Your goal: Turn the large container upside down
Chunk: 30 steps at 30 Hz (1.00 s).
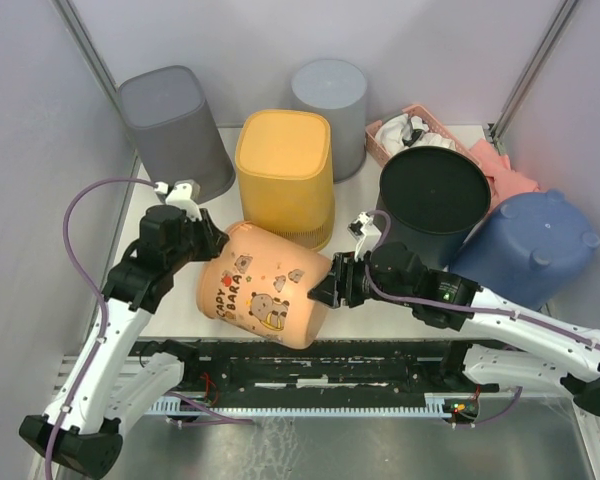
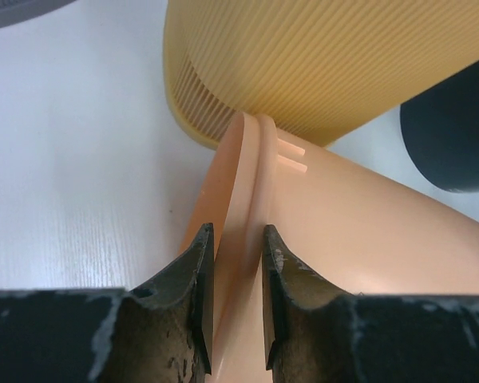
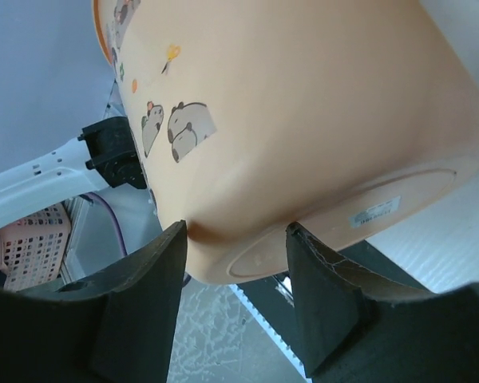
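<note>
Large container (image 1: 265, 285), peach with cartoon prints, is tipped on its side at the near edge of the bench (image 2: 80, 159), just in front of the yellow ribbed bin (image 1: 283, 175). Mouth faces left, base right. Left claw (image 2: 237, 231) is clamped across the rim, one finger inside and one outside, probably to act as the pivot. Right claw (image 3: 235, 231) has its fingers spread and braced against the base edge, not pinching. Judged about halfway: the base must rise over the rim.
</note>
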{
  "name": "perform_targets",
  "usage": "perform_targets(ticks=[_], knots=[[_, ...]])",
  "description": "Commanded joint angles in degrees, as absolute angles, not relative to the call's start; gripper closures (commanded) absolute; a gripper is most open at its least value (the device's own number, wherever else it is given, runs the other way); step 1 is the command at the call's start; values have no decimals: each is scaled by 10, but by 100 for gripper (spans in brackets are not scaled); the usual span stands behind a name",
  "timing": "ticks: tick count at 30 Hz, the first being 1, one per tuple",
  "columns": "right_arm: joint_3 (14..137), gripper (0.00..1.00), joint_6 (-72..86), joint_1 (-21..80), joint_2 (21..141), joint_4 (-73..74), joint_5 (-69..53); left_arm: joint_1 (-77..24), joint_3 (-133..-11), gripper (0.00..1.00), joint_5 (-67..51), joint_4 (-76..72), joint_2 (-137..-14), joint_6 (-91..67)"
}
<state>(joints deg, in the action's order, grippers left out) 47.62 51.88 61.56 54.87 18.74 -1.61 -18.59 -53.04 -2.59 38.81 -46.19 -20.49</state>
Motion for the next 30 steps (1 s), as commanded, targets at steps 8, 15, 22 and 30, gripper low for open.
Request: perform_targets(ticks=[8,15,22,30], knots=[[542,39,501,629,589,-86,-40,-196,-515,73,11,480,-526,-306],[537,39,521,630,660,-140,-53,-194,-485,73,16,400,-560,-353],[546,39,525,634,730,-174,-57,-190,-495,73,7,339,-611,-361],[611,35,465,634,741,-104,-41,-148,-631,65,20,374,-691,-303]])
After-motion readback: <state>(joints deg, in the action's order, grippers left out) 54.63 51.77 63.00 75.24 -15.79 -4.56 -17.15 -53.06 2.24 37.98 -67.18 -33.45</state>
